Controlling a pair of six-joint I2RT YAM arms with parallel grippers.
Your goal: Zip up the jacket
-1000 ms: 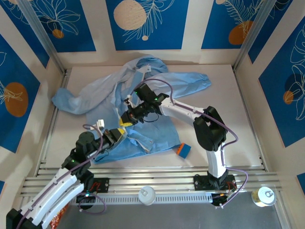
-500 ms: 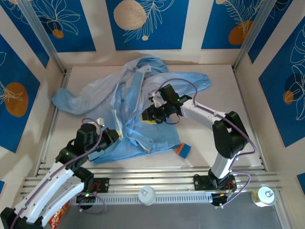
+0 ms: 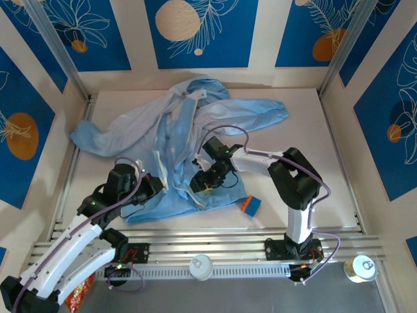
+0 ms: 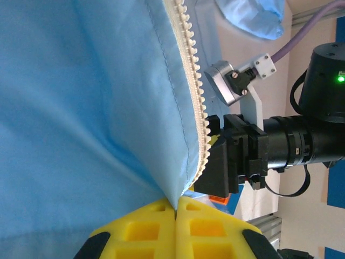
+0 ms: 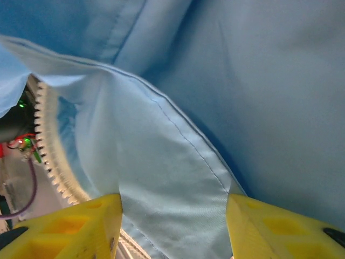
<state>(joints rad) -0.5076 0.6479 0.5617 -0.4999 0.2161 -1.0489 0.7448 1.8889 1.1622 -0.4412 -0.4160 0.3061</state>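
Observation:
The light-blue jacket (image 3: 189, 140) lies spread and unzipped on the table, hood at the far side. My left gripper (image 3: 152, 185) is shut on the jacket's front edge; in the left wrist view its yellow fingertips (image 4: 161, 216) pinch the fabric just beside the pale zipper teeth (image 4: 191, 108). My right gripper (image 3: 202, 185) hovers low over the other front panel near the hem. Its yellow fingers (image 5: 81, 229) stand wide open with a fold of the jacket (image 5: 172, 178) lying between them, and a strip of zipper teeth (image 5: 46, 154) runs along the left. The right gripper's black body (image 4: 253, 156) sits close beyond the zipper.
A small blue and orange block (image 3: 251, 206) lies on the table just right of the jacket's hem. Metal rails (image 3: 208, 235) run along the near edge, with a white disc (image 3: 201, 266) and a can (image 3: 360, 267) in front of them. Blue patterned walls close in three sides.
My right gripper has swung from the jacket's upper middle down toward the hem beside the zipper. My left gripper drew slightly back to the left, still pinching the jacket.

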